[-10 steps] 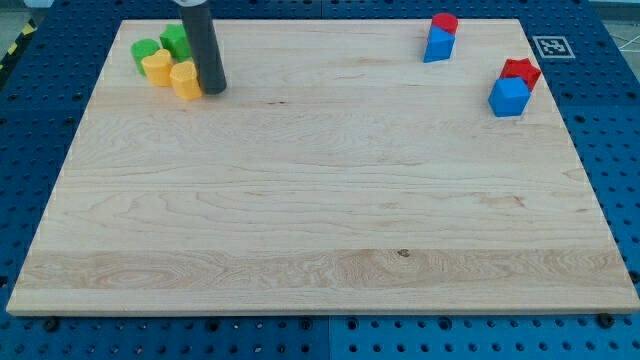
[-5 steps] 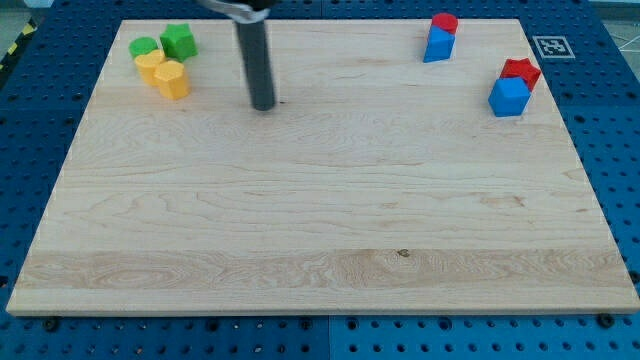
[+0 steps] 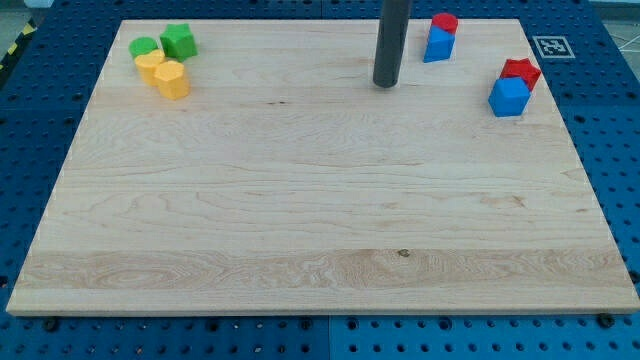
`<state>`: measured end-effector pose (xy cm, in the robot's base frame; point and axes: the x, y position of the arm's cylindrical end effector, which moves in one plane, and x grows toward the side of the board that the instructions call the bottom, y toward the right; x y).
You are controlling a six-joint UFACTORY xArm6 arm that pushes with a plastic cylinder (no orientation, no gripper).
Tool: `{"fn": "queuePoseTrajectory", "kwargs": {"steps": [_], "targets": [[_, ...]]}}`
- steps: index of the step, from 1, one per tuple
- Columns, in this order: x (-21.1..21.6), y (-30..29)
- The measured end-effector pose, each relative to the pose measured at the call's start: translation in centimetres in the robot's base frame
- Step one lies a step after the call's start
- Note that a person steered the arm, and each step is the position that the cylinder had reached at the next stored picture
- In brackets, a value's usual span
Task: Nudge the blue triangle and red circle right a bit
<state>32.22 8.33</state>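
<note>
The blue triangle [image 3: 437, 44] lies near the view's top right, with the red circle [image 3: 445, 22] touching it just above. My tip [image 3: 385, 85] rests on the board to the left of and slightly below the blue triangle, apart from it by a small gap. The dark rod rises straight up out of the view's top.
A red star [image 3: 521, 71] and a blue cube [image 3: 508, 97] sit together at the right edge. At the top left are a green circle [image 3: 144, 47], a green block [image 3: 179, 41] and two yellow blocks [image 3: 150, 64] [image 3: 172, 79]. A marker tag [image 3: 549, 46] lies off the board's top right corner.
My tip has slid right across the board's top, from beside the yellow blocks at the left to just left of the blue triangle. No block moved in the last half second.
</note>
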Motion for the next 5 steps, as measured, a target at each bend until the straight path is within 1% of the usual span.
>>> {"fn": "queuePoseTrajectory", "kwargs": {"steps": [1, 2, 3, 4, 5], "targets": [[-0.6, 0.4], [-2.8, 0.4], [-8.5, 1.4], [-8.7, 2.5], [-8.7, 6.5]]}}
